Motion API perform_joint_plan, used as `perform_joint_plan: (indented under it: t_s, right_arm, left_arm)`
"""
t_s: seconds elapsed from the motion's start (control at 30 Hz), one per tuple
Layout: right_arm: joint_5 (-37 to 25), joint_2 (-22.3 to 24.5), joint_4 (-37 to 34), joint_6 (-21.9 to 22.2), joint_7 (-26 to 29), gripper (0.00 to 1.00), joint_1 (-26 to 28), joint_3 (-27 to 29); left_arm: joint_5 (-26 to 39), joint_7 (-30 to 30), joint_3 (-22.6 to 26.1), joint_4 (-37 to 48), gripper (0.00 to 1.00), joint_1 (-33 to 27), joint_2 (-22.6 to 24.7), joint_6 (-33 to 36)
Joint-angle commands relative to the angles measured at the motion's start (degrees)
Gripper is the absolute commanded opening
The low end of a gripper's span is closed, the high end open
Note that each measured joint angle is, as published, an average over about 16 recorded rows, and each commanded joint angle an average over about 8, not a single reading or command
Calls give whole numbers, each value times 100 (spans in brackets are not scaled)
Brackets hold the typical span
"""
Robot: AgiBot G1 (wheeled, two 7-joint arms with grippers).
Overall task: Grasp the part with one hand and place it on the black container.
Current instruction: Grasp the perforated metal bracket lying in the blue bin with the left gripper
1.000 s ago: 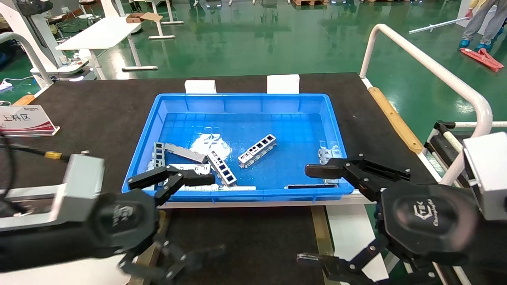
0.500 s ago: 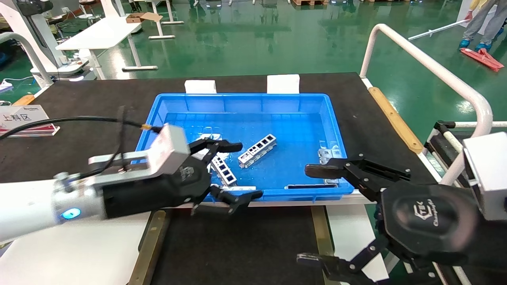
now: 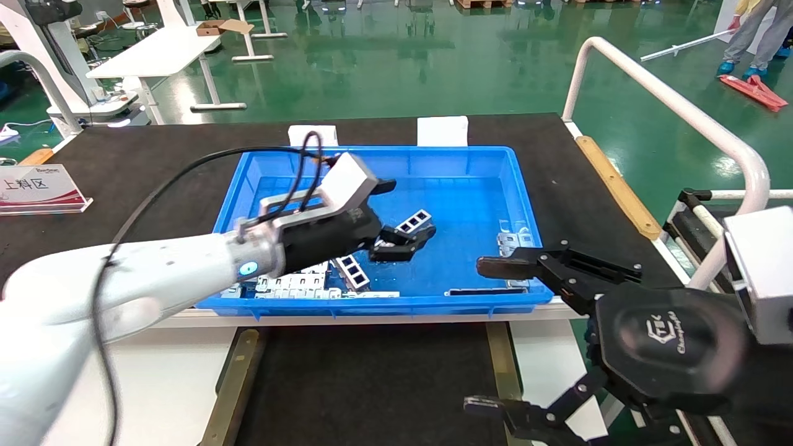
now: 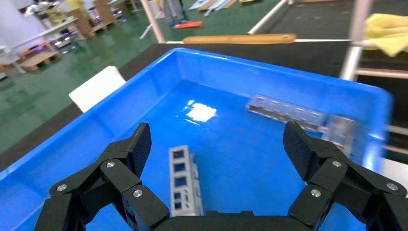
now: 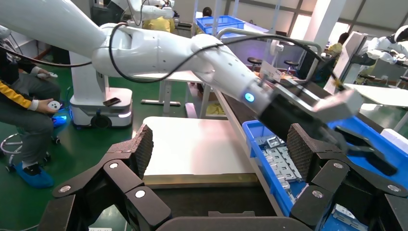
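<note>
Now the part is lying on the floor of the blue bin, near its middle, with its long axis running from about 8 o'clock to 2 o'clock. Still well above it, the left gripper is spreading its fingers wide and holding nothing; in the wrist view the part is lying lengthwise between the fingers. At 4 o'clock, outside the bin, the right gripper is hanging parked, also wide open.

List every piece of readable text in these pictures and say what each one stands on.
"上料区": white and red sign card on the black table mat at the robot's left.
"Changingtek"-like script with a logo: round black housing of the right gripper; only partly legible.
Small line above the sign's characters: too small to read.
Nothing readable in either wrist view.
</note>
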Motion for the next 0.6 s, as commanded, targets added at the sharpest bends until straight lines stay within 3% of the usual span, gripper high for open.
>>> perform_joint_plan:
  t_s: [0.03,0.3,0.6]
  right_arm:
    - [0,0,0,0,0,100,0,0]
    - [0,0,0,0,0,100,0,-1]
    - [1,0,0,0,-1,100,0,-1]
  left_arm:
    - [84,159,16,381,100,-132,262,-199]
    - [4,712,244,1426,100,-463,774,-722]
    - [-472,662,1098,1677,100,-547,826,-1307]
